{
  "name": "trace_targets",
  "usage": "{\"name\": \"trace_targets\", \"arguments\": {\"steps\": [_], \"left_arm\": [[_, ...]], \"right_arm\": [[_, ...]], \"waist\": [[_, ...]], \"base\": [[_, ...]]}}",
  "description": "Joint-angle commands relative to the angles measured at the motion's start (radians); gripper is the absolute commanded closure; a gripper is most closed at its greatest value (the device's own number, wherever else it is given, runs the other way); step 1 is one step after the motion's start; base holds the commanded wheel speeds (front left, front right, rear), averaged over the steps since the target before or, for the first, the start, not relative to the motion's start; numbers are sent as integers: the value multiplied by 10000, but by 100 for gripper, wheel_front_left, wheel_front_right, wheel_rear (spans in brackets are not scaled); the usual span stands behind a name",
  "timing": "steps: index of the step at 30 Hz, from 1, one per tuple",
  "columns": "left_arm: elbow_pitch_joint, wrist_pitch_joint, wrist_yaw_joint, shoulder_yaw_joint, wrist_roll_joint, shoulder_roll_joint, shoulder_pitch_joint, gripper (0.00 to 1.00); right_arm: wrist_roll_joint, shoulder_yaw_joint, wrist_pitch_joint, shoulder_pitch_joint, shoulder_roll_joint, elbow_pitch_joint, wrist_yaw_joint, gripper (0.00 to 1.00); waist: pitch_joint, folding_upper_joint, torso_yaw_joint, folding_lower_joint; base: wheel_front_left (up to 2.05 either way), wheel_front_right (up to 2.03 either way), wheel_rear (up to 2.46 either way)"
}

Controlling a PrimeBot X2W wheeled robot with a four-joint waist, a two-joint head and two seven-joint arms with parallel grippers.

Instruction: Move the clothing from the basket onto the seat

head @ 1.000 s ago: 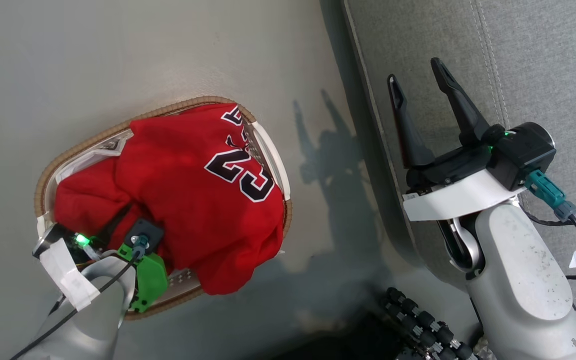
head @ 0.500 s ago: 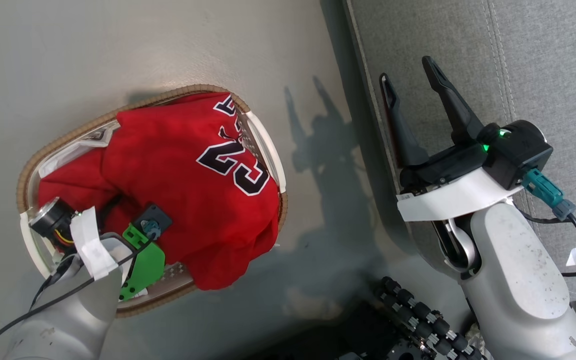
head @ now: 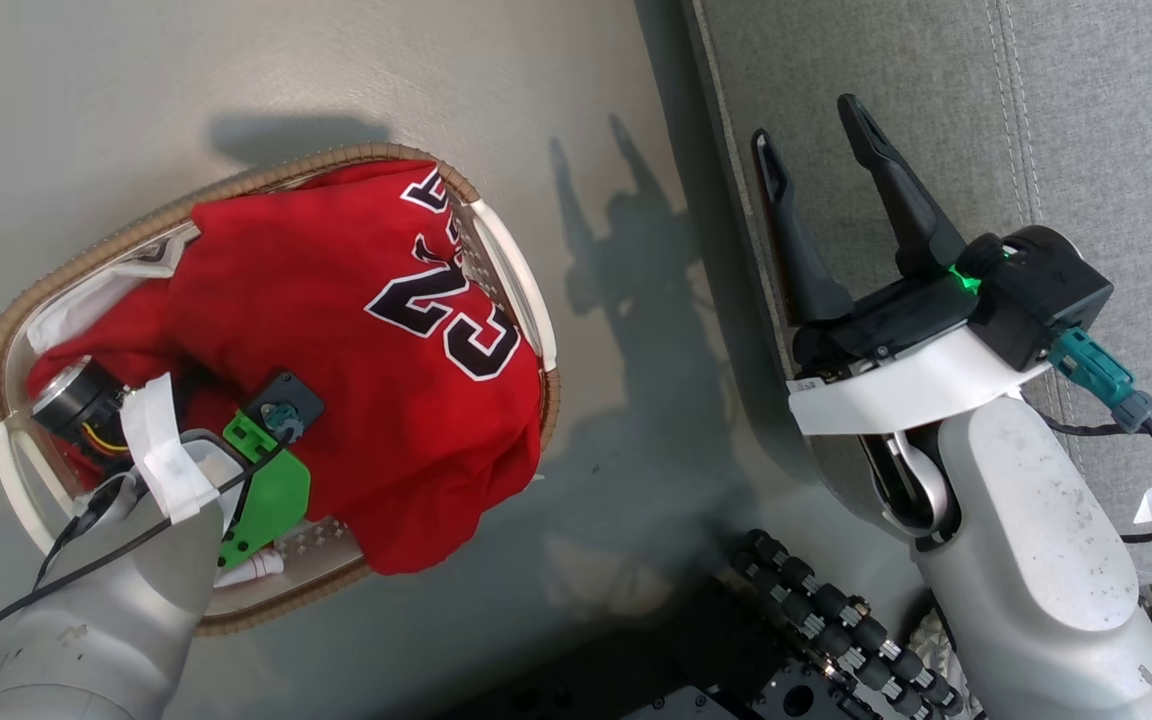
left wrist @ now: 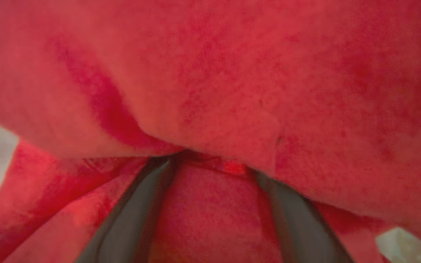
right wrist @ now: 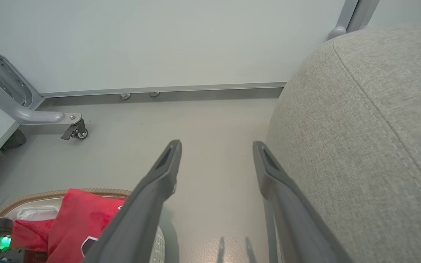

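The clothing (head: 336, 330), bright red with a black "23", is heaped in the basket (head: 96, 255) on the floor at the left and spills over its near rim. My left gripper (left wrist: 214, 164) is pushed in under the jersey. Its fingers (left wrist: 141, 204) stand spread and open, with red cloth between them and a fold covering their tips. My right gripper (head: 804, 122) hangs open and holds nothing, over the left edge of the grey seat (head: 1086, 120). The right wrist view shows that gripper (right wrist: 216, 144) between the seat (right wrist: 360, 128) and the basket (right wrist: 68, 191) with the clothing (right wrist: 82, 219).
White liner cloth (head: 76, 300) shows at the basket's far left. Bare grey floor (head: 616, 300) separates basket and seat. My base with black rollers (head: 816, 610) lies at the bottom. A castor on a metal frame (right wrist: 75, 131) stands by the wall beyond the basket.
The head camera has shifted, sliding the whole picture left. My left wrist has rolled and settled deeper under the jersey. The right gripper stays open over the seat edge.
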Motion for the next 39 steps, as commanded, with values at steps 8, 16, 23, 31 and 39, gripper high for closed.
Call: {"name": "trace_targets", "arguments": {"steps": [8,16,23,31,39], "left_arm": [[63,-258,73,40,-424,-235,277,100],[81,-847,76,463,-1162,-596,929,100],[85,-1252,77,650,-1703,-1002,1598,100],[-220,-1457,87,724,-2220,-1436,2514,100],[-1485,-1453,89,803,-2736,-1626,3332,100]], "right_arm": [[30,49,-24,-137,-20,199,-7,0],[-228,-65,-24,248,-20,503,-7,0],[-470,-180,-24,659,-27,818,-7,0],[-809,-370,-24,1219,-30,1110,-7,0],[-1146,-539,-24,1910,-30,1389,-7,0]], "waist": [[-589,0,17,-1],[-1952,0,296,-1],[-3192,0,774,-1],[-4701,0,1248,-1],[-5888,0,1641,-1]], "base": [[0,0,0],[0,0,0],[0,0,0],[0,0,0],[0,0,0]]}}
